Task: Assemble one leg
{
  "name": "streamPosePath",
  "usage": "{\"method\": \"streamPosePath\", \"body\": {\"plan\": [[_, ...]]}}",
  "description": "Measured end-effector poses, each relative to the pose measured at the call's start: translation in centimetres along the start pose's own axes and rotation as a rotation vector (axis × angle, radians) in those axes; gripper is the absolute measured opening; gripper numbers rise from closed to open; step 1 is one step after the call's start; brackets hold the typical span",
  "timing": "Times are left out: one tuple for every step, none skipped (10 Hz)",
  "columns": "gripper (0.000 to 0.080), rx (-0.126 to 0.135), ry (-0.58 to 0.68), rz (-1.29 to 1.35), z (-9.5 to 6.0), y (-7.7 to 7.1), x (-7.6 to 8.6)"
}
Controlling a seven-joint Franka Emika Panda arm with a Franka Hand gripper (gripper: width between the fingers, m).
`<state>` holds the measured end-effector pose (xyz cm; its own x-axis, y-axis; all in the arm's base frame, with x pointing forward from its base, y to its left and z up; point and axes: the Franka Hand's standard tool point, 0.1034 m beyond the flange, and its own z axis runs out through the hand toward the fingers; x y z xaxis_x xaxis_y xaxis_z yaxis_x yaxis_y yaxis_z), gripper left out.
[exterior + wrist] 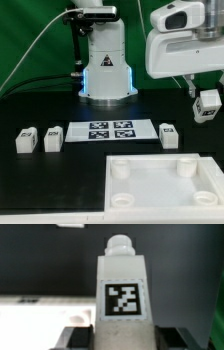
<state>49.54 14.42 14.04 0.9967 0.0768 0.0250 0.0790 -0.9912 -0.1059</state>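
Observation:
My gripper [207, 100] is up in the air at the exterior view's right, shut on a leg [208, 104], a small white block with a black-and-white marker. In the wrist view the leg [124, 291] stands out lengthwise from between the two dark fingers [82, 336], its rounded peg at the far end. Three more legs lie on the black table: two at the exterior view's left [25, 139] [52, 137] and one right of the marker board [168, 133]. The large white tray-like piece with round corner sockets [163, 184] lies at the front.
The marker board [110, 130] lies flat in the middle of the table. The arm's white base [107, 60] stands behind it. A green backdrop closes the back.

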Motion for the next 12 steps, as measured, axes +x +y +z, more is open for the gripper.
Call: {"method": "streamPosePath", "body": {"plan": [[0.0291, -0.006, 0.073, -0.006, -2.3, 1.9, 2.2], [0.0291, -0.009, 0.177, -0.005, -5.0, 2.7, 5.1], [0.0291, -0.014, 0.258, 0.003, -7.2, 2.4, 6.9], [0.0291, -0.015, 0.376, 0.003, -8.7, 2.1, 7.9], [0.0291, -0.010, 0.461, 0.000, -8.2, 2.2, 7.5], [0.0291, -0.003, 0.551, -0.005, -8.0, 2.1, 7.3], [0.0291, 0.003, 0.599, -0.006, -7.8, 2.0, 7.2], [0.0291, 0.002, 0.611, -0.010, -7.6, 2.0, 7.1], [0.0291, -0.006, 0.635, -0.030, -7.4, 2.4, 7.3], [0.0291, -0.028, 0.666, -0.055, -5.4, 3.5, 7.5], [0.0291, -0.055, 0.649, -0.085, -4.4, 4.7, 8.9], [0.0291, -0.081, 0.700, -0.117, -5.5, 5.5, 11.0]]}}
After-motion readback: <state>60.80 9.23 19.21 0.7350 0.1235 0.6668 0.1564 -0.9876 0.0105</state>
